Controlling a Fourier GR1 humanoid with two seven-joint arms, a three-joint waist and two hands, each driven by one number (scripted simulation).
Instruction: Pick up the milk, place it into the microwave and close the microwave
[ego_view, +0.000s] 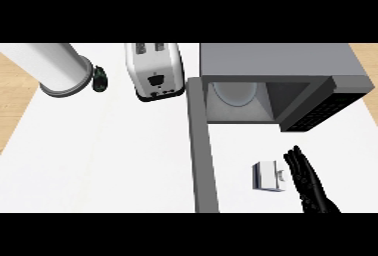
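Right hand (310, 182), black, comes in from the lower edge with straight fingers, open and holding nothing, just right of the milk (269, 176), a small white carton on the counter (103, 160) before the open microwave (280, 75)

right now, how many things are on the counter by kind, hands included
Appliances: 2, the microwave with its door open and the toaster
Cartons: 1, the milk
Large white cylinders: 1, the cylinder
Hands: 1, the right hand, fingers straight beside the milk
Small dark green objects: 1, beside the cylinder
Total: 6
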